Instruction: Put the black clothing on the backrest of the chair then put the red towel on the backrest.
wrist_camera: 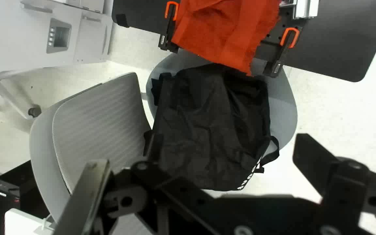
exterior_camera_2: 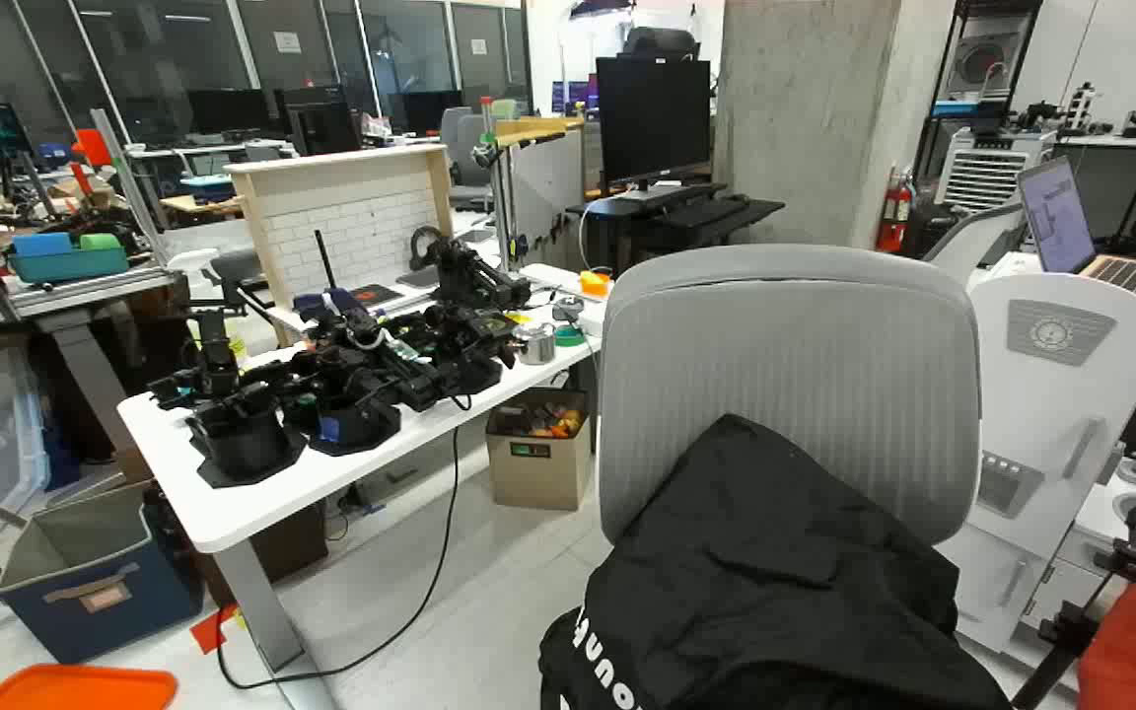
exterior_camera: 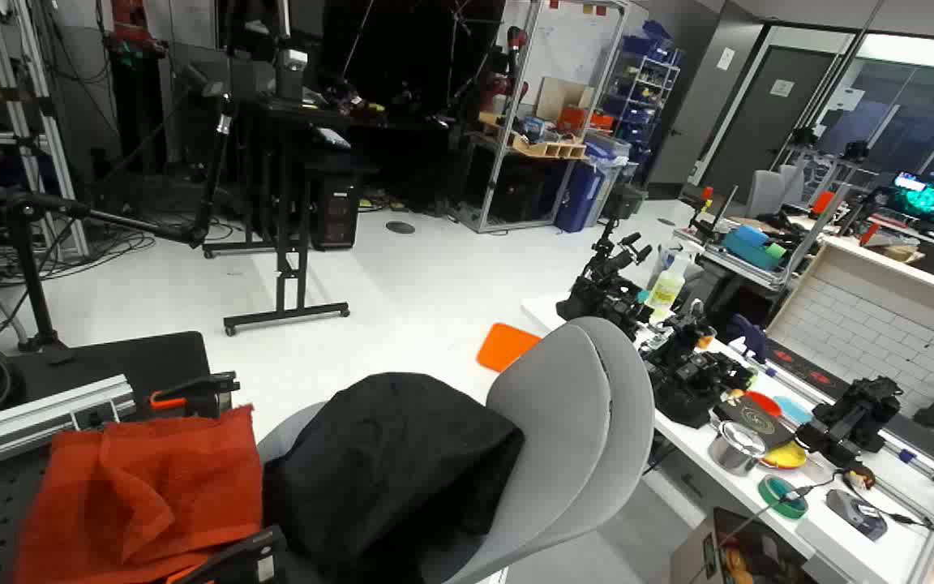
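Black clothing (wrist_camera: 204, 130) on chair seat (wrist_camera: 283, 106), red towel (wrist_camera: 220, 29) on blk table (wrist_camera: 338, 45) nr it; gripper (wrist_camera: 228, 147) spread wide

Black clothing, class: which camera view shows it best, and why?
The wrist view: looking down, it shows the black clothing nearly whole on the chair seat. Both exterior views cut it off at the picture's bottom edge.

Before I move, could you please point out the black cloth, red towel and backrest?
Black cloth (wrist_camera: 212, 127), wrist view: its middle.
Red towel (exterior_camera: 151, 491), in an exterior view: folded middle.
Backrest (exterior_camera_2: 800, 370), in an exterior view: front.
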